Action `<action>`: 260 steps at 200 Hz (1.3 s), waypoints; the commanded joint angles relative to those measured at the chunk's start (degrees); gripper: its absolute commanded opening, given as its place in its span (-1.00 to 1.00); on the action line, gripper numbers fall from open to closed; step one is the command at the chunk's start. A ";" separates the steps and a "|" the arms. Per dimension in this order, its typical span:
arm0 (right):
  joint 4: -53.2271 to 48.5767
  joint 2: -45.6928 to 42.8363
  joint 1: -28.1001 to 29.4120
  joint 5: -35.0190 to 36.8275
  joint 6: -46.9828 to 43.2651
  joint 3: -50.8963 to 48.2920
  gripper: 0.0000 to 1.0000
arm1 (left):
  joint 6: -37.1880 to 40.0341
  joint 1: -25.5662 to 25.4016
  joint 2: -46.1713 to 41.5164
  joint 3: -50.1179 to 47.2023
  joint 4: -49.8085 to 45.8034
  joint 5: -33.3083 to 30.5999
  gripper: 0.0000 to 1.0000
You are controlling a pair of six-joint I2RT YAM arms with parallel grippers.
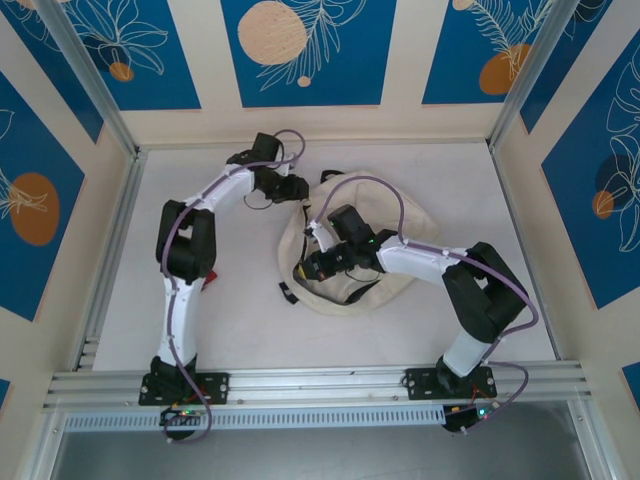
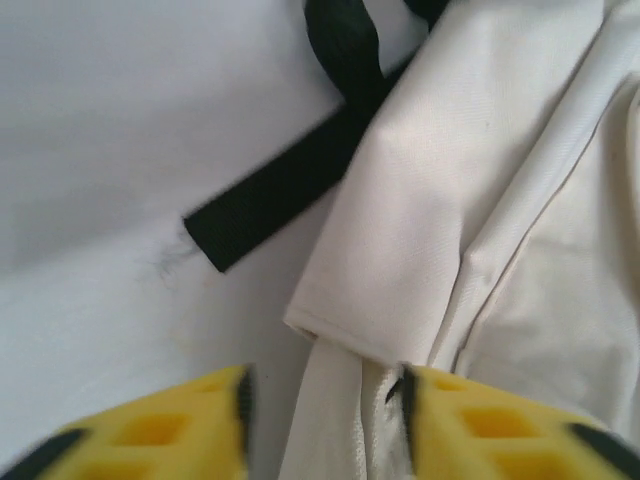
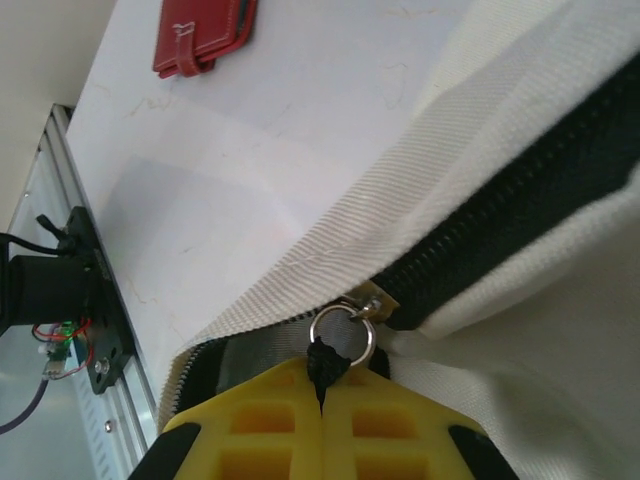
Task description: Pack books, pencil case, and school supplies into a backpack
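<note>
The cream backpack [image 1: 345, 290] lies flat in the middle of the table. My right gripper [image 3: 322, 385] is at its near-left edge [image 1: 303, 270], shut on the black zipper pull [image 3: 326, 362], which hangs from a metal ring [image 3: 342, 335] on the slider. The dark zipper [image 3: 520, 200] is closed on one side of the slider and parted on the other. My left gripper [image 2: 325, 388] is at the backpack's far-left edge [image 1: 298, 190], open, with a fold of cream fabric [image 2: 345, 430] lying between its fingers. A red pencil case [image 3: 205, 35] lies on the table left of the bag. The books are out of view.
A black strap [image 2: 280, 200] of the backpack trails across the white table [image 1: 240, 320]. A metal rail [image 1: 320, 385] runs along the near edge, and walls close in the back and sides. Bare table lies in front of the bag.
</note>
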 commanded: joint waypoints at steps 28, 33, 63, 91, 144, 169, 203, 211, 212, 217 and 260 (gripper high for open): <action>0.91 1.77 -0.08 1.71 6.32 3.39 -1.00 | -8.78 2.38 -18.36 -19.89 4.68 -1.09 0.30; 1.44 2.01 -0.03 1.44 6.51 3.30 -1.00 | -9.21 2.27 -19.57 -22.13 5.38 0.04 0.31; 2.77 2.17 -0.08 1.53 7.76 2.78 -1.00 | -12.03 2.04 -26.90 -33.51 9.32 5.69 0.34; 3.65 2.05 -0.30 2.02 8.94 1.78 -1.00 | -15.25 1.47 -31.81 -41.10 13.00 7.92 0.38; 6.99 1.59 -0.52 1.95 11.94 -0.91 -1.00 | -18.53 -2.07 -31.14 -45.24 16.39 10.01 0.37; 8.79 1.67 -0.95 1.58 13.96 -1.96 -1.00 | -18.97 -2.87 -29.31 -44.52 16.48 10.22 0.36; 10.47 1.75 -1.31 1.48 15.30 -2.77 -1.00 | -18.58 -3.84 -26.44 -42.23 15.03 10.36 0.27; 10.60 1.67 -1.36 1.60 15.28 -2.98 -1.00 | -18.20 -4.09 -25.98 -41.73 14.37 10.00 0.26; 10.58 1.72 -1.34 1.59 15.30 -3.01 -1.00 | -18.15 -4.10 -25.91 -41.59 14.29 10.00 0.26; 10.72 1.68 -1.36 1.47 15.35 -3.16 -1.00 | -17.98 -4.24 -25.62 -41.39 13.88 9.68 0.26; 9.80 2.21 -1.23 -0.18 14.50 -2.44 -1.00 | -17.21 -5.02 -23.69 -39.36 13.87 11.53 -0.20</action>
